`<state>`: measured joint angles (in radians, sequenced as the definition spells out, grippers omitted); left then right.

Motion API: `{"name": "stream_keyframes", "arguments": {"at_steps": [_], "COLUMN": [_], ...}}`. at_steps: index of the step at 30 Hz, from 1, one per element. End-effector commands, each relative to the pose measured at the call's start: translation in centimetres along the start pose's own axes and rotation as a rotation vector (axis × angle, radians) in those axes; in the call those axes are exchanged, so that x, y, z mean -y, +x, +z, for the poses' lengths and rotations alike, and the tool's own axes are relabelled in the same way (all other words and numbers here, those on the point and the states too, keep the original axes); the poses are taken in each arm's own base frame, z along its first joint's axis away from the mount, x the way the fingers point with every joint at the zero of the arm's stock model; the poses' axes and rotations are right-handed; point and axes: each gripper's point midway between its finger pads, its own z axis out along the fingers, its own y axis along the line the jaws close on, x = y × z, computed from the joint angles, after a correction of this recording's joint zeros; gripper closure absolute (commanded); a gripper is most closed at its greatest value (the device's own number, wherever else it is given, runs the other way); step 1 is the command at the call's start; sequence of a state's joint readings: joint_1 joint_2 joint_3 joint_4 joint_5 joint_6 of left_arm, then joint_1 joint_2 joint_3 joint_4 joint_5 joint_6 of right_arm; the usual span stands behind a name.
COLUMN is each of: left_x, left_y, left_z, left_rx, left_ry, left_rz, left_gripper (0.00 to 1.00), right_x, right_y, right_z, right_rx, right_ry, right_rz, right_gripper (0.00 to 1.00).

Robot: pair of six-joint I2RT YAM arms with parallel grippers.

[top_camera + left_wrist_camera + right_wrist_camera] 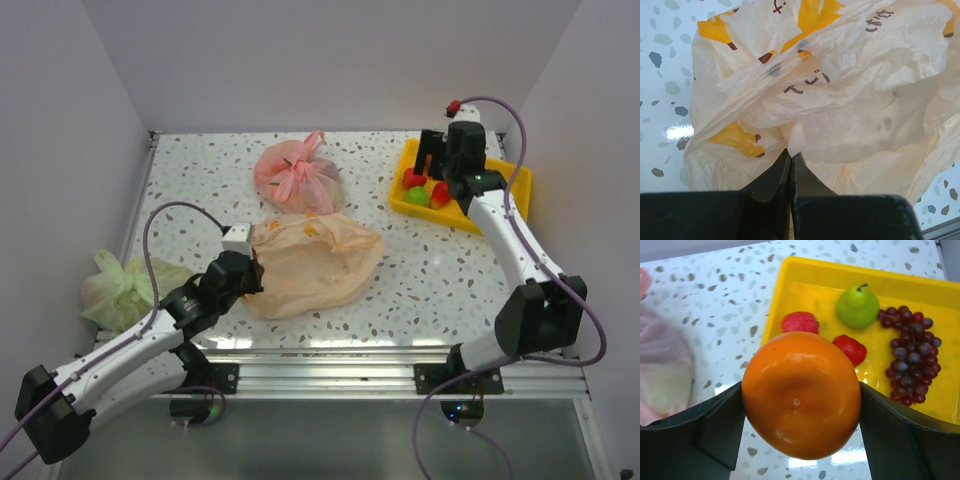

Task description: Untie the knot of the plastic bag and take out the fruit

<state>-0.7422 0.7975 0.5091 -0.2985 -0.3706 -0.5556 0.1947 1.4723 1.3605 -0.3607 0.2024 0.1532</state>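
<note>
Nearly done: orange poised over the tray, bag pinned down.
The right gripper (438,168) clamps the orange (801,392) between wide-set jaws above the yellow tray's (805,270) 9 o'clock rim, presumably to drop it beside the pear (857,306) and grapes (910,360). The left gripper (791,160), jaws closed on film at the plastic bag's (315,262) 8 o'clock edge, likely anchors the slack bag mid-table. No knot shows on that bag.

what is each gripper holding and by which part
Right gripper holds the orange by its sides. Left gripper is shut on a fold at the left edge of the plastic bag.
</note>
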Motion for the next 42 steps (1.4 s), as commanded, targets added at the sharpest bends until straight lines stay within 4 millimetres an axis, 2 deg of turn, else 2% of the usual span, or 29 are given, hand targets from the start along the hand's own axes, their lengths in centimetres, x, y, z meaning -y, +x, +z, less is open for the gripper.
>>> {"name": "stream_keyframes", "arguments": {"at_steps": [1, 3, 4, 6, 7, 9, 10, 11, 13, 14, 15, 16, 20, 21, 23, 25, 27, 28, 29, 30, 31, 32, 33, 34, 35, 36, 39, 41, 42], "left_x": [-0.3, -0.4, -0.5, -0.5, -0.4, -0.2, -0.2, -0.2, -0.1, -0.1, -0.2, -0.1, 0.6, 0.8, 0.9, 0.7, 0.9, 0.9, 1.0, 1.6, 2.1, 2.8, 4.5, 5.4, 6.1, 7.1, 8.0, 7.9, 7.4], "left_y": [-0.7, -0.7, -0.8, -1.0, -1.0, -1.2, -1.3, -1.3, -1.6, -1.6, -1.7, -1.7, -2.5, -2.8, -3.5, -3.3, -3.5, -3.6, -3.6, -3.9, -4.1, -4.4, -5.0, -5.5, -5.6, -5.7, -5.9, -5.7, -5.4], "left_z": [-0.3, -0.4, -0.5, -0.7, -0.7, -0.8, -0.9, -0.9, -1.1, -1.1, -1.1, -1.2, -1.5, -1.5, -1.6, -1.5, -1.4, -1.3, -1.2, -1.2, -1.2, -1.3, -1.6, -1.9, -1.9, -2.1, -2.0, -1.5, -1.3], "left_rx": [0.043, 0.058, 0.064, 0.086, 0.090, 0.103, 0.107, 0.110, 0.119, 0.121, 0.121, 0.118, 0.126, 0.134, 0.148, 0.127, 0.112, 0.112, 0.108, 0.112, 0.114, 0.118, 0.124, 0.132, 0.124, 0.117, 0.097, 0.076, 0.064], "left_ry": [-0.005, -0.001, 0.001, 0.011, 0.018, 0.030, 0.034, 0.034, 0.037, 0.038, 0.037, 0.040, 0.064, 0.068, 0.059, 0.036, 0.026, 0.019, 0.022, 0.051, 0.073, 0.109, 0.199, 0.244, 0.275, 0.327, 0.353, 0.332, 0.302], "left_rz": [0.009, 0.011, 0.010, 0.000, -0.003, -0.009, -0.011, -0.012, -0.016, -0.015, -0.017, -0.016, -0.034, -0.044, -0.078, -0.080, -0.085, -0.092, -0.093, -0.094, -0.091, -0.070, -0.060, -0.039, -0.029, -0.023, -0.014, -0.009, -0.008], "left_gripper": [1.00, 1.00, 1.00, 1.00, 1.00, 1.00, 1.00, 1.00, 1.00, 1.00, 1.00, 1.00, 1.00, 1.00, 1.00, 1.00, 1.00, 1.00, 1.00, 1.00, 1.00, 1.00, 1.00, 1.00, 1.00, 1.00, 0.96, 0.87, 0.77], "right_x": [5.4, 8.0, 8.7, 9.7, 11.7, 13.1, 13.6, 13.8, 14.2, 14.2, 14.2, 14.0, 13.2, 13.0, 12.4, 11.5, 10.1, 9.4, 8.5, 7.8, 7.2, 6.9, 5.9, 5.4, 5.1, 4.5, 3.1, 2.4, 2.2], "right_y": [1.5, 2.1, 3.4, 3.5, 4.9, 5.2, 5.6, 6.3, 6.8, 7.0, 7.0, 6.8, 5.0, 3.8, 3.1, 1.5, 1.7, 0.3, 0.8, 0.4, -0.9, -0.6, -0.8, -1.8, -0.8, -0.5, 0.2, 0.5, 0.2], "right_z": [3.7, 5.3, 6.7, 7.7, 8.8, 9.4, 9.7, 10.0, 10.2, 9.9, 9.7, 9.4, 7.2, 6.0, 4.6, 2.2, 0.8, -1.3, -2.0, -3.1, -5.1, -5.9, -6.9, -8.9, -9.2, -9.8, -11.8, -12.7, -13.7], "right_rx": [-0.017, -0.020, -0.055, -0.065, -0.103, -0.120, -0.131, -0.152, -0.163, -0.175, -0.176, -0.175, -0.146, -0.121, -0.122, -0.084, -0.088, -0.037, -0.046, -0.025, 0.028, 0.041, 0.052, 0.109, 0.095, 0.098, 0.109, 0.100, 0.116], "right_ry": [0.185, 0.247, 0.272, 0.313, 0.363, 0.414, 0.430, 0.446, 0.462, 0.471, 0.470, 0.461, 0.402, 0.387, 0.353, 0.302, 0.221, 0.181, 0.127, 0.085, 0.043, 0.027, -0.032, -0.067, -0.078, -0.102, -0.161, -0.192, -0.202], "right_rz": [0.196, 0.260, 0.270, 0.289, 0.304, 0.326, 0.333, 0.350, 0.363, 0.370, 0.375, 0.380, 0.369, 0.370, 0.365, 0.371, 0.375, 0.381, 0.385, 0.389, 0.391, 0.402, 0.405, 0.405, 0.414, 0.412, 0.392, 0.361, 0.348], "right_gripper": [0.92, 0.89, 0.89, 0.85, 0.79, 0.70, 0.62, 0.42, 0.21, 0.07, 0.01, 0.01, 0.01, 0.01, 0.01, 0.01, 0.01, 0.01, 0.01, 0.01, 0.01, 0.01, 0.01, 0.01, 0.01, 0.01, 0.01, 0.01, 0.01]}}
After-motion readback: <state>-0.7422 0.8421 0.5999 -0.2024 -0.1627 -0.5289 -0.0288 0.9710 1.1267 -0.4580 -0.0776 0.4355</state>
